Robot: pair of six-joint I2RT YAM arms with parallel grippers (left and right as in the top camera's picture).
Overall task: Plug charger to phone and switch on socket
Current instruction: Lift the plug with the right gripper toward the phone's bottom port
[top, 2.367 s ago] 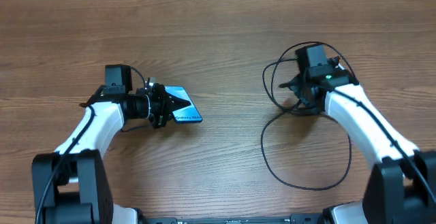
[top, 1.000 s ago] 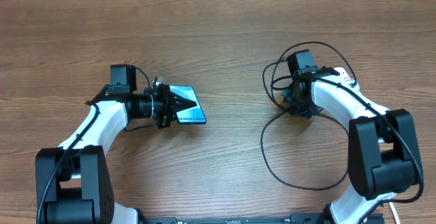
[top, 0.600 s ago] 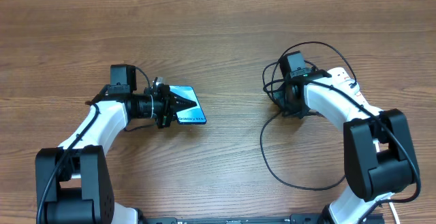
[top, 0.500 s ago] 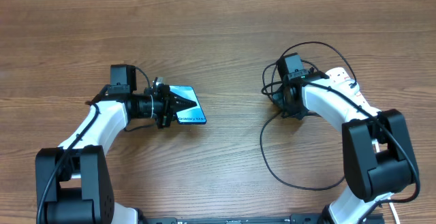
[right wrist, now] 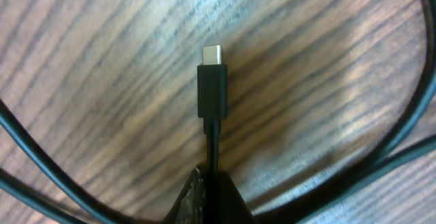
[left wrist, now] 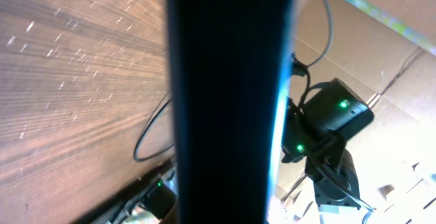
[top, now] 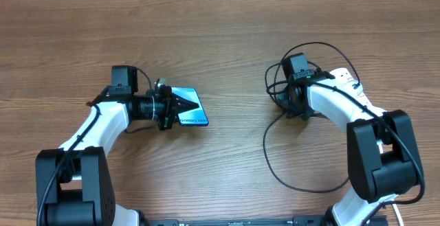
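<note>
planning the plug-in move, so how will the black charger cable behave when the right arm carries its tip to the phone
Probably floppy: the charger lies in loose loops, so the slack should trail and drag. The plug tip juts straight past the right hand, so that short end likely stays stiff.

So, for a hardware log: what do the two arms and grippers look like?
Both match: the left arm and right arm have white shells, black joints and a thin black cable along each. The left gripper and right gripper are black, each by a black camera box; the right's shows green lights.
</note>
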